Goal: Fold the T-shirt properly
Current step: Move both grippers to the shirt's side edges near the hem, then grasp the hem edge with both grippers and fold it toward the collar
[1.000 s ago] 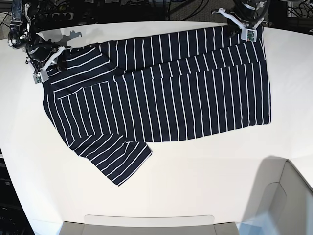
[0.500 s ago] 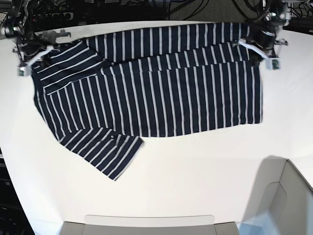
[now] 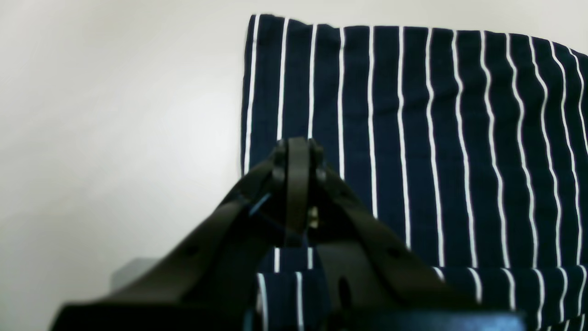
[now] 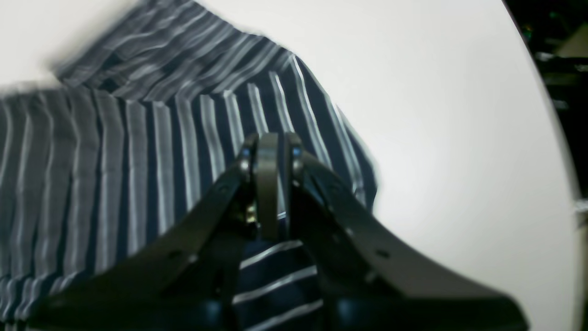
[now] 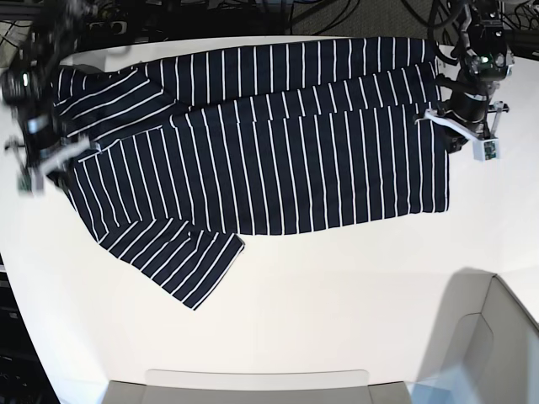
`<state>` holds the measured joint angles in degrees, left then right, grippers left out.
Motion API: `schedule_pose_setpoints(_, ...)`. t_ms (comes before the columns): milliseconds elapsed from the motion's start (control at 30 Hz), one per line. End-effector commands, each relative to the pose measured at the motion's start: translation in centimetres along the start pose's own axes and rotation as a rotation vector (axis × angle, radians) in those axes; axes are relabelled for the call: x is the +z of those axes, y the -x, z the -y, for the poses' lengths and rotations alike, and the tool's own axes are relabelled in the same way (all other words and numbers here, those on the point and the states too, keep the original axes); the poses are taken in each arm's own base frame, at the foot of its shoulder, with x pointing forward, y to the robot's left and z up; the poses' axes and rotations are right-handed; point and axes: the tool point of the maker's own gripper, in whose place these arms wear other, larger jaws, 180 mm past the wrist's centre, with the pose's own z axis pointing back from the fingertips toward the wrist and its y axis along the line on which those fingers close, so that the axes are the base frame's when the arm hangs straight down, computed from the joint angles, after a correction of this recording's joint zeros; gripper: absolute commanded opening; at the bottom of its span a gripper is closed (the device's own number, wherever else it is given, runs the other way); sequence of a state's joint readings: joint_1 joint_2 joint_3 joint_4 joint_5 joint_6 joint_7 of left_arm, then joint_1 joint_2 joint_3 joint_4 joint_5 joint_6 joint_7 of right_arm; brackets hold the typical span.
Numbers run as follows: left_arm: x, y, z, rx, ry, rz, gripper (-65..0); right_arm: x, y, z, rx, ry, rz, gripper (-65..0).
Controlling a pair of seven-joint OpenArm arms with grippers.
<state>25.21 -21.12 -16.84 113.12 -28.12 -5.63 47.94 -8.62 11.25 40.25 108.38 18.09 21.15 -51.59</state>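
1. Since the earlier frame both tools have come down toward the near side, leaving the folded upper layer in place.
2. The one dark navy, white-pinstriped short-sleeved cloth T-shirt [image 5: 278, 160] lies spread on the white worktop [image 5: 337, 295] between the two tools, one sleeve angled out below.
3. The left tool [image 5: 459, 126] is above the shirt, holding nothing.
4. The right tool [image 5: 50, 164] is above the shirt, holding nothing.

You get bright, even light on the white surface [image 5: 337, 286]; the right wrist view is motion-blurred, near gripper parts unfocused.
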Motion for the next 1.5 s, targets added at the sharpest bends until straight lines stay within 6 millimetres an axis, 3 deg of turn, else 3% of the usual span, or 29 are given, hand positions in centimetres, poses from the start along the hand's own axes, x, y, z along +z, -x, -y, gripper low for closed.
schedule_pose_setpoints(0, 0.2, -1.6, 0.2, -0.010, 0.005, 0.052, -65.0, -0.7, -3.4, 1.3, 0.030, 0.047, 0.067, -61.8)
schedule_pose_setpoints(133, -0.1, -1.7, 1.2, 0.044, 0.021, 0.069, -65.0, -6.7, -6.3, 3.5, 0.112, 0.129, -0.031, -61.8)
schedule_pose_setpoints(233, -0.2, -1.2, 1.8, 0.069, 0.030, 0.064, -65.0, -11.0, -6.8, 3.5, 0.169, 0.122, -0.123, -61.8)
schedule_pose_setpoints(333, -0.4, -1.2, 2.4, 0.102, 0.039, 0.072, -65.0, -14.5, -5.2, 2.9, 0.176, 0.084, -0.169, -61.8)
schedule_pose_setpoints(467, -0.4, -1.0, 2.8, 0.120, 0.045, 0.070, -65.0, -17.3, 0.1, 2.2, 0.156, 0.037, -0.246, -61.8)
schedule_pose_setpoints(567, -0.4, -0.9, 2.9, 0.123, 0.045, 0.070, -65.0, -17.5, 4.1, 2.1, 0.171, 0.030, -0.339, -61.8)
schedule_pose_setpoints(667, -0.4, -0.9, 2.9, 0.129, 0.044, 0.070, -65.0, -15.9, 7.9, 2.7, 0.203, 0.042, -0.442, -61.8)
schedule_pose_setpoints(767, -0.5, -0.9, 2.8, 0.131, 0.041, 0.071, -65.0, -13.6, 10.0, 3.2, 0.269, 0.064, -0.495, -61.7)
schedule_pose_setpoints(900, -0.7, -2.2, 2.8, 0.133, 0.042, 0.102, -65.0, -9.9, 10.8, 1.8, 0.448, -0.018, -0.527, -61.7)
schedule_pose_setpoints(1033, -0.8, -2.2, 3.0, 0.133, 0.049, 0.102, -65.0, -7.7, 8.7, 1.9, 0.547, 0.008, -0.518, -61.7)
schedule_pose_setpoints(1100, -1.0, -3.0, 3.2, 0.134, 0.054, 0.119, -65.0, -7.4, 6.8, 1.9, 0.563, 0.033, -0.472, -61.6)
schedule_pose_setpoints(1167, -1.1, -3.0, 3.3, 0.133, 0.058, 0.104, -65.0, -7.6, 3.4, 1.8, 0.573, 0.061, -0.394, -60.6)
schedule_pose_setpoints(1300, -1.4, -3.2, 3.7, 0.133, 0.068, 0.065, -65.0, -8.4, -2.0, 2.0, 0.564, 0.097, -0.286, -48.8)
schedule_pose_setpoints(1467, -1.4, -3.1, 3.7, 0.132, 0.071, 0.059, -65.0, -11.0, -6.7, 2.0, 0.517, 0.078, -0.230, -32.8)
